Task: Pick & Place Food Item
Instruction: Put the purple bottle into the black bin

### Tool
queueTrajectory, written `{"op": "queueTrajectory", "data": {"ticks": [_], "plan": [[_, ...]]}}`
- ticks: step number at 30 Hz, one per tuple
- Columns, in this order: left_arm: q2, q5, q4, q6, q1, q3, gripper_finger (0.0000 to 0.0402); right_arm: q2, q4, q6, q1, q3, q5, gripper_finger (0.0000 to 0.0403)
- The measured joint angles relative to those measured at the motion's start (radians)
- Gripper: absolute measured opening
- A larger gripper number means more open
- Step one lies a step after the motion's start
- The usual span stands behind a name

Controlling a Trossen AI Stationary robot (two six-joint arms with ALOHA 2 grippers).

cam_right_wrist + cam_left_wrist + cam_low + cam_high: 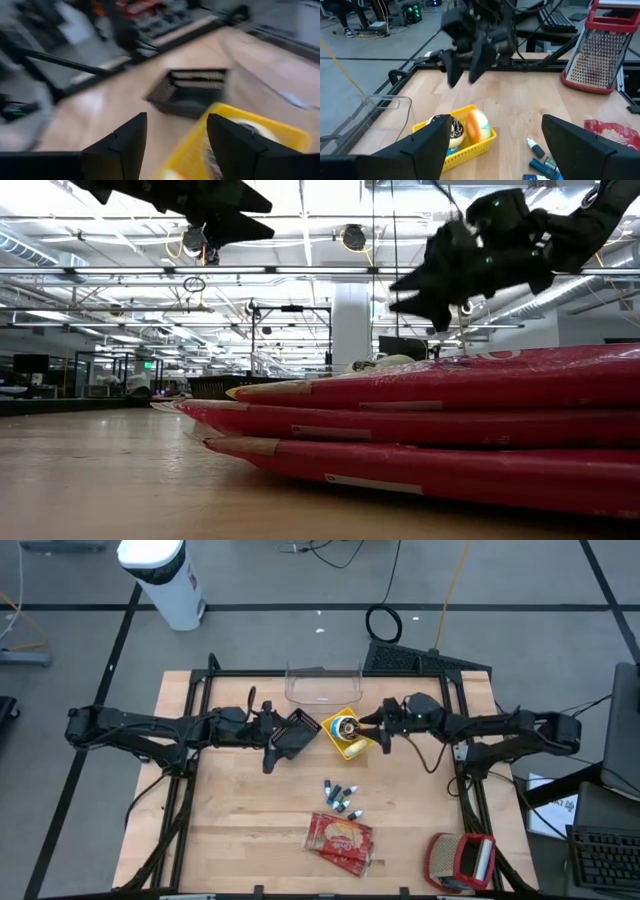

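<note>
A yellow basket [345, 734] stands on the table's middle, toward the far side. It holds a chocolate-topped doughnut [451, 131] and an orange and white food piece [477, 126]. My right gripper [380, 727] hovers open just right of the basket, above the table, with nothing between its fingers [176, 117]. My left gripper [283, 736] hangs open to the left of the basket, well above the table, also with nothing in it [496, 119].
A black slatted basket [192, 92] lies left of the yellow one, below my left gripper. A clear tub [322, 683] stands at the far edge. Small bottles [340, 798], a red packet [340, 841] and a grater [462, 860] are nearer.
</note>
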Motion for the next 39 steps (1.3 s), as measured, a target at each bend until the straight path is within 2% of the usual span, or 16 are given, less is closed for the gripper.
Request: {"op": "queueTrajectory", "data": {"ticks": [3, 10, 12, 16, 22, 28, 39], "plan": [[0.0, 0.0, 0.0, -0.017, 0.0, 0.0, 0.0316, -0.013, 0.045, 0.021, 0.042, 0.0, -0.058, 0.0194], [0.0, 0.002, -0.009, -0.029, -0.003, 0.0, 0.0306, -0.013, 0.188, -0.039, 0.219, 0.0, -0.042, 0.0194], [0.0, 0.002, -0.014, -0.029, -0.008, 0.0, 0.0306, -0.013, 0.183, -0.088, 0.287, 0.0, 0.027, 0.0194], [0.0, 0.004, -0.03, -0.029, -0.015, 0.0, 0.0311, 0.024, 0.138, -0.182, 0.431, 0.0, 0.248, 0.0194], [0.0, 0.005, -0.033, -0.049, -0.015, 0.0, 0.0313, 0.172, 0.09, -0.244, 0.586, 0.0, 0.445, 0.0192], [0.0, 0.005, -0.033, -0.051, -0.015, 0.0, 0.0306, 0.331, 0.088, -0.264, 0.633, 0.0, 0.543, 0.0181], [0.0, 0.004, -0.029, -0.087, -0.015, 0.0, 0.0316, 0.502, 0.113, -0.272, 0.629, 0.0, 0.55, 0.0169]]}}
